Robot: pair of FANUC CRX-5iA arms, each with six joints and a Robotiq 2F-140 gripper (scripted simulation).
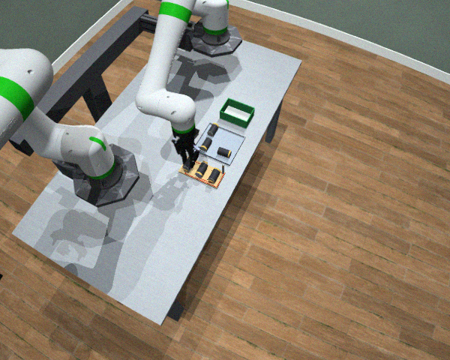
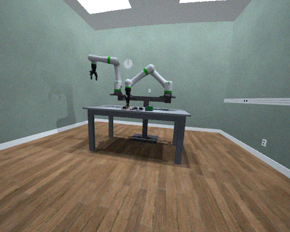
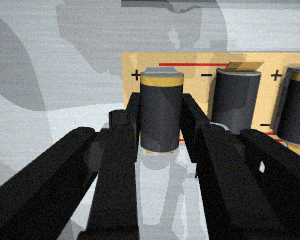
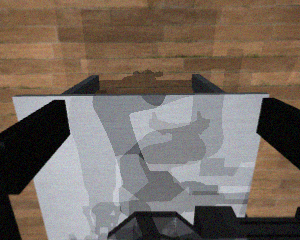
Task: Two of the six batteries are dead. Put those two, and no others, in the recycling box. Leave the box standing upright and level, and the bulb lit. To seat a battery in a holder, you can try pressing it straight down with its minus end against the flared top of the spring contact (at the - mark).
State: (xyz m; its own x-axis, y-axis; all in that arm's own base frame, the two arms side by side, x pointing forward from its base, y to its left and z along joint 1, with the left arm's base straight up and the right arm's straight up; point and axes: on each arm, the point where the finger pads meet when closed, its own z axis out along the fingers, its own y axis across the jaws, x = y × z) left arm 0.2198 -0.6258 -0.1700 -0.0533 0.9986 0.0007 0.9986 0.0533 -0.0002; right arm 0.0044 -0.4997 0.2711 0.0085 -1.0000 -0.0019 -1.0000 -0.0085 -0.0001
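Note:
My left gripper (image 1: 188, 164) (image 2: 127, 106) (image 3: 160, 107) is shut on a black battery (image 3: 160, 120) at the end slot of the wooden holder board (image 1: 194, 169) (image 3: 129, 62). Its yellow-banded end faces the + mark. The middle battery (image 1: 201, 169) (image 3: 235, 100) and the far-end battery (image 1: 214, 175) (image 3: 296, 110) lie in the other slots. Three more batteries (image 1: 212, 129) (image 1: 205, 144) (image 1: 223, 151) lie on the tray (image 1: 230, 139). The green recycling box (image 1: 232, 118) (image 2: 149, 108) stands upright with no battery visible inside. My right gripper (image 2: 94, 77) (image 4: 163, 116) is open and empty, high up. I cannot make out whether the bulb is lit.
A thin dark post (image 1: 223, 169) stands at the board's end nearest the table's long edge. The tray lies between the board and the box on the grey table (image 1: 148, 267). The left arm reaches over the table. The right arm extends beyond the table's end.

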